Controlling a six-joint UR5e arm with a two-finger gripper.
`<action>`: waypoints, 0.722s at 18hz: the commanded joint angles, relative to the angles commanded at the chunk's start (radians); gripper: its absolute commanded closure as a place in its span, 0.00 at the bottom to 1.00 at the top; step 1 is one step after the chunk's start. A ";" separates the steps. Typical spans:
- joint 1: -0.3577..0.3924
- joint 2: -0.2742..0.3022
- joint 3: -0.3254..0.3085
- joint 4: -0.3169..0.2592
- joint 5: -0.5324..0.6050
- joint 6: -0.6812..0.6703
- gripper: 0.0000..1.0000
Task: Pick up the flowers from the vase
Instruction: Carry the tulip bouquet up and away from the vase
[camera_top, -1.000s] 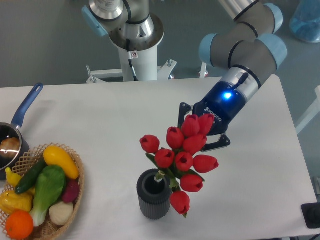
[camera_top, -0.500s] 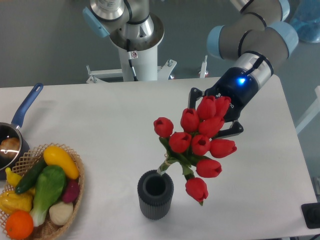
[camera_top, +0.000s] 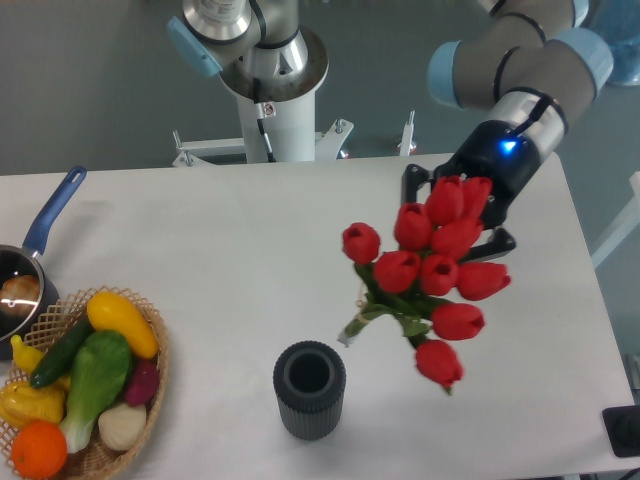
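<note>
Bunch of red artificial tulips with green leaves and stems, the flowers (camera_top: 430, 278): held in the air over the right half of the white table (camera_top: 200, 240), wholly clear of the vase. Long axis tilted; blooms uppermost and toward the table's far right edge, stem ends pointing down-left at the vase mouth.

Black two-finger gripper (camera_top: 462, 215): behind the topmost blooms, fingers mostly hidden by them; apparently closed on the bunch, exact gap not visible.

Short dark ribbed cylindrical vase (camera_top: 309, 389): upright near the table's front edge, empty, below and left of the stem ends, not touching them.

Judgement: extraction effectively complete.
</note>
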 joint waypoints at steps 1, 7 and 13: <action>0.014 0.002 0.000 0.000 0.068 0.035 1.00; 0.078 -0.037 -0.023 -0.003 0.379 0.312 1.00; 0.060 -0.049 -0.017 -0.008 0.499 0.319 1.00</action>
